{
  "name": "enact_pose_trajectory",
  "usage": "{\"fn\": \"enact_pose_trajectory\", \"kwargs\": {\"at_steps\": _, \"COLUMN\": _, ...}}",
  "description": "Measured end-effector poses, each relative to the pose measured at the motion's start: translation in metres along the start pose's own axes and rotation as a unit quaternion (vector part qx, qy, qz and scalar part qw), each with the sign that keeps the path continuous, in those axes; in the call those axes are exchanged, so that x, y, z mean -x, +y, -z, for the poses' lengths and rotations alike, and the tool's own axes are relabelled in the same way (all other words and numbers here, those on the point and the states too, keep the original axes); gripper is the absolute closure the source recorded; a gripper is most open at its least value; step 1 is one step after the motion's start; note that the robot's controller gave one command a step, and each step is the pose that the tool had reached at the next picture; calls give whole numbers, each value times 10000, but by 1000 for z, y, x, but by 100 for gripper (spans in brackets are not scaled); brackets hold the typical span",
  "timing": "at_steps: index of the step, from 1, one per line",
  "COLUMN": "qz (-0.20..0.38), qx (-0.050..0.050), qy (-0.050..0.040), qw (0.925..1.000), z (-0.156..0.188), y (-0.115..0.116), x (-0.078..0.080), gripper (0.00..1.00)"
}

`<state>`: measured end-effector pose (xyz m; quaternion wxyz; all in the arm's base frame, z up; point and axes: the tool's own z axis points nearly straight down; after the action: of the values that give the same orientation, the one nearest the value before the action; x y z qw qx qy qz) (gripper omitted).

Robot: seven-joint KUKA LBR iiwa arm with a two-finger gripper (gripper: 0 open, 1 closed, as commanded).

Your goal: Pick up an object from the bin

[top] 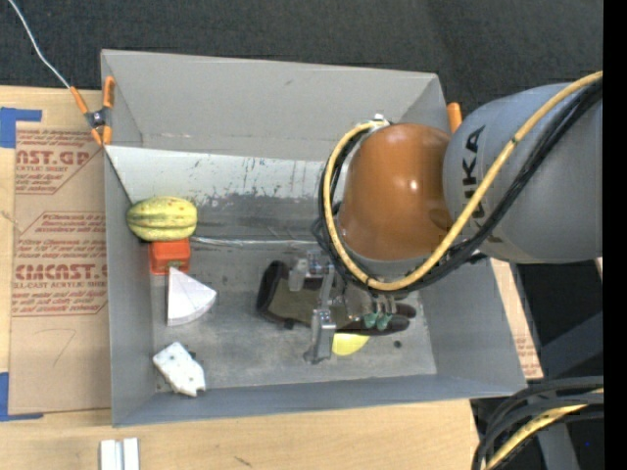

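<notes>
My gripper (320, 343) reaches down near the bin's front wall, right of the middle. A small yellow piece (351, 343) lies against its right side, touching it or nearly so; whether it is held I cannot tell. Just left of and behind the gripper lies a dark object (279, 297) with a black end and an olive-brown body, partly hidden by the gripper.
Along the bin's left side lie a yellow-green squash (162, 217), an orange block (169, 256), a white wedge (187, 297) and a crumpled white piece (179, 368). The arm's orange dome and cables cover the right half of the bin.
</notes>
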<state>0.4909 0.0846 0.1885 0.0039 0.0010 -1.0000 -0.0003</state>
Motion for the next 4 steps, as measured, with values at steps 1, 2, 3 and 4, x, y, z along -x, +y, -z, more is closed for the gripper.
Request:
{"fn": "enact_pose_trajectory", "kwargs": {"at_steps": 1, "qz": -9, "qx": 4, "qy": -41, "qw": 10000, "z": 4, "y": -1, "x": 2, "gripper": 0}}
{"fn": "enact_pose_trajectory", "kwargs": {"at_steps": 2, "qz": -802, "qx": 9, "qy": -28, "qw": 9968, "z": -82, "y": -34, "x": 39, "gripper": 0}}
{"fn": "enact_pose_trajectory", "kwargs": {"at_steps": 3, "qz": -76, "qx": 2, "qy": -60, "qw": 10000, "z": -118, "y": -84, "x": 79, "gripper": 0}}
{"fn": "enact_pose_trajectory", "kwargs": {"at_steps": 4, "qz": -1438, "qx": 25, "qy": -17, "qw": 9896, "z": -119, "y": -30, "x": 22, "gripper": 0}}
